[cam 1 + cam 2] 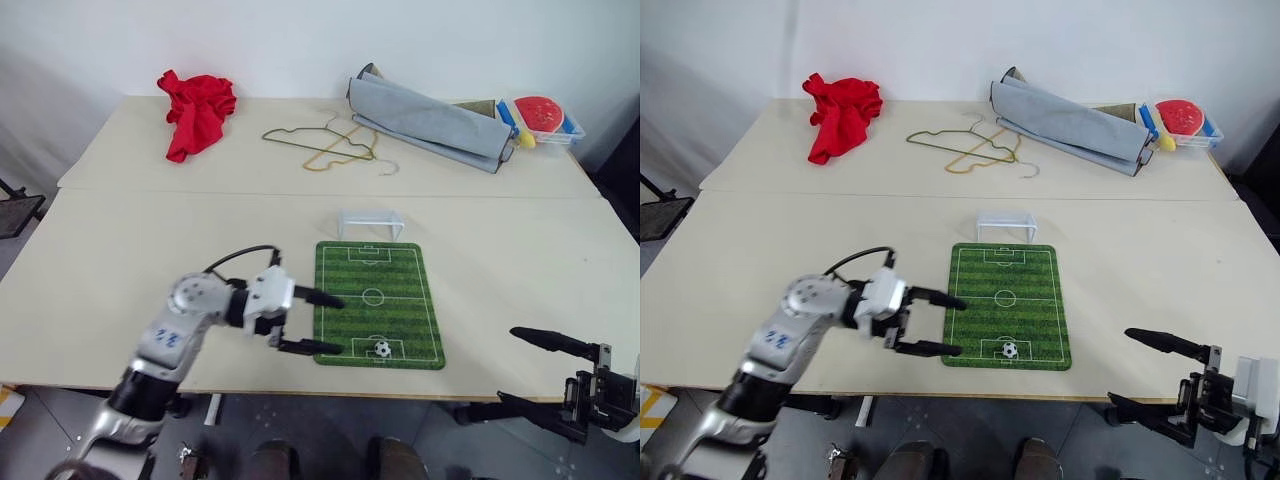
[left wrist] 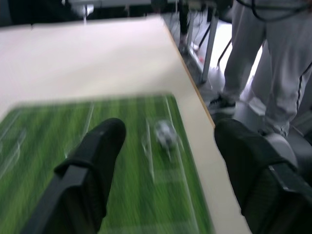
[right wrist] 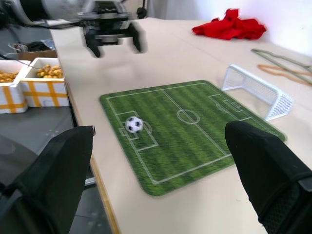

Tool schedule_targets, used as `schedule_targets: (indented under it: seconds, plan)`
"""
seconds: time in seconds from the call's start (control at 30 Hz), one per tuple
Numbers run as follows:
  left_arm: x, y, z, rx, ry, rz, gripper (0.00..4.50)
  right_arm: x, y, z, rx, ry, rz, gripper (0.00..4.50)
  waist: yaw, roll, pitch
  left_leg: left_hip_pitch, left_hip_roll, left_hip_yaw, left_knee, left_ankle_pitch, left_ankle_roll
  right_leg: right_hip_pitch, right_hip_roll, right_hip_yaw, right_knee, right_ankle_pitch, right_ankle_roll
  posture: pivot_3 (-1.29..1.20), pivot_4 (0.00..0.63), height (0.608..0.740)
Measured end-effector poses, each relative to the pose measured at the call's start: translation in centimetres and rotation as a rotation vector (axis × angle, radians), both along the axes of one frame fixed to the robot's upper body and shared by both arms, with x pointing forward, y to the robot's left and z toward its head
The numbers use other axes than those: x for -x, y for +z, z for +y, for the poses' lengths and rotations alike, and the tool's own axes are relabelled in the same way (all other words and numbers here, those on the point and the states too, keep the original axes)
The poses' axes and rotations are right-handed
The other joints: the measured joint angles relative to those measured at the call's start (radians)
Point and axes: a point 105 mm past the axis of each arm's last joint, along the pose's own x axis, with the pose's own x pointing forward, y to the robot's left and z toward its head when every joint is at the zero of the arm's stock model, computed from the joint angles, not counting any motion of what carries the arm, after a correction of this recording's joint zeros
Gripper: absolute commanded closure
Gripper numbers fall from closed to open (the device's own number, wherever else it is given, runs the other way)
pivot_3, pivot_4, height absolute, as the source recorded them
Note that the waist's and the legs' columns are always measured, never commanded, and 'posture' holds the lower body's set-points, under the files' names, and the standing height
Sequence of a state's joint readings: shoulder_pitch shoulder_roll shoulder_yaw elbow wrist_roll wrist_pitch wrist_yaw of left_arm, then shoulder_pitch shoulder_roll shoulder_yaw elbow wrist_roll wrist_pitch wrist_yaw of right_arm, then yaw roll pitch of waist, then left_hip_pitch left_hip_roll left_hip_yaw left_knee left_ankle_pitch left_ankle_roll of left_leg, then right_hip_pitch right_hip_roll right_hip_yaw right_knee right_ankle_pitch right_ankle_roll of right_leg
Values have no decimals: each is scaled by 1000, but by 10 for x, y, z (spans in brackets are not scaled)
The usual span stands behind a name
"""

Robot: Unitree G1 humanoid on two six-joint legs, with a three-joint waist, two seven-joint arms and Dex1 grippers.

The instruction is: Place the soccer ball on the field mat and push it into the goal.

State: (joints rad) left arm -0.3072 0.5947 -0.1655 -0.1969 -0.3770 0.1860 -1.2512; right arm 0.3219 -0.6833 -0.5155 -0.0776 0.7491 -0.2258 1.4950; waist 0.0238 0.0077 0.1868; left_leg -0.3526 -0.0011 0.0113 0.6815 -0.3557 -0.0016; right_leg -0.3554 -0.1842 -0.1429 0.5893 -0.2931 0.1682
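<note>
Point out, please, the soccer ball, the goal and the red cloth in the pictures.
soccer ball (image 1: 382, 348): left eye view, middle of the ball.
goal (image 1: 370, 223): left eye view, middle of the white frame.
red cloth (image 1: 197, 111): left eye view, middle of the crumpled heap.

Blurred in left wrist view: tiny white-and-black soccer ball (image 2: 165, 134), green striped field mat (image 2: 63, 146). Person in grey trousers (image 2: 273, 63), cut off above the waist.
</note>
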Motion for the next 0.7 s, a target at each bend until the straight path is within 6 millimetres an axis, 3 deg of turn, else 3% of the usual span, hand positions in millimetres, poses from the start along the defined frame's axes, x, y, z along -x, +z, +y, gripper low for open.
schedule_targets:
  seconds: [0.13,0.27,0.4,0.5,0.7]
  plan:
    - [27,-23,8,-50,2,72,3376,-5,-5,-10,-4,-19,-13,0,10,1,0,0,0,-1,0,0,0,0,0,1,0,0,0,0,150,740]
    - [36,-28,-11,-15,15,60,4467,-10,-15,-25,-8,-68,-4,0,10,2,0,0,-1,0,1,-1,1,1,0,4,0,0,1,0,150,740]
    - [33,-28,-45,57,21,62,4467,-9,-29,-28,7,-62,32,0,5,2,0,1,-1,1,1,-1,1,0,0,4,0,0,1,0,150,740]
    - [32,-29,-56,46,0,59,4467,-7,-35,-30,17,-58,48,0,0,3,0,1,-1,2,0,-1,1,0,1,5,0,0,1,0,150,740]
    - [22,-49,-74,9,52,110,4467,-4,-45,-33,28,-63,62,0,2,3,0,1,-1,3,0,-1,1,0,1,6,0,0,1,0,150,740]
